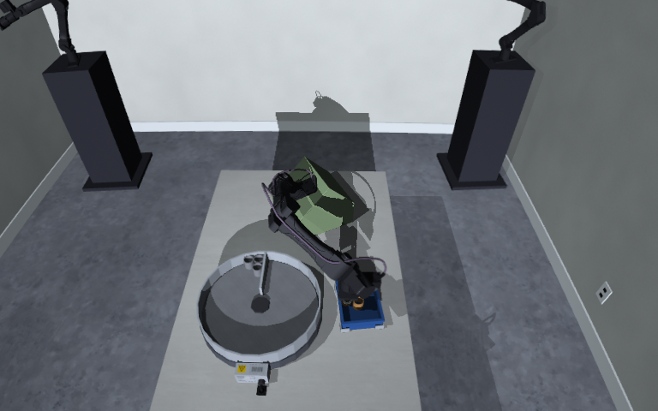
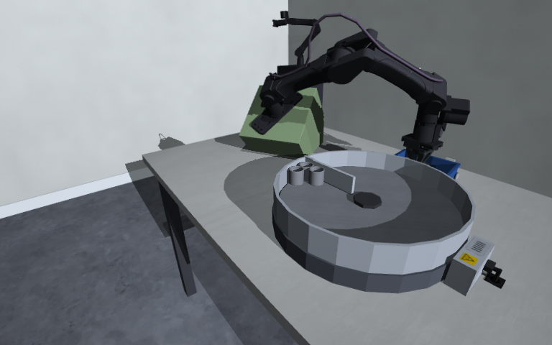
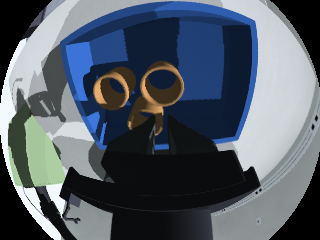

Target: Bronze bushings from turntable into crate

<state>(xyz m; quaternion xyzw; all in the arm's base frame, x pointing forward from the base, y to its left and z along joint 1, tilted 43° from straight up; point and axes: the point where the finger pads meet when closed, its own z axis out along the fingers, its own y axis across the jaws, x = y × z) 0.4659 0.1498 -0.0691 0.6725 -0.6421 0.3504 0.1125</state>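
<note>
My gripper (image 3: 161, 119) (image 2: 420, 160) points down into the blue crate (image 1: 361, 325) (image 2: 449, 169) (image 3: 255, 65), its fingers slightly apart with nothing held between them. In the wrist view, two bronze bushings, one on the left (image 3: 98, 93) and one on the right (image 3: 162, 103), lie in the crate ahead of the fingertips. A third bronze bushing (image 3: 145, 106) is at the fingertips, partly hidden by the left finger. Three steel bushings (image 1: 257, 270) (image 2: 296, 177) stand grouped on the turntable (image 1: 232, 302) (image 2: 353, 258), beside its divider. No bronze bushing shows on the turntable.
The divider (image 1: 263, 278) (image 2: 339, 177) runs inward from the turntable's raised rim. A green angular block (image 1: 322, 217) (image 2: 272, 126) stands near the arm's base. A grey box (image 1: 252, 372) (image 2: 468, 264) sits against the turntable's front side. The crate stands to the turntable's right in the top view.
</note>
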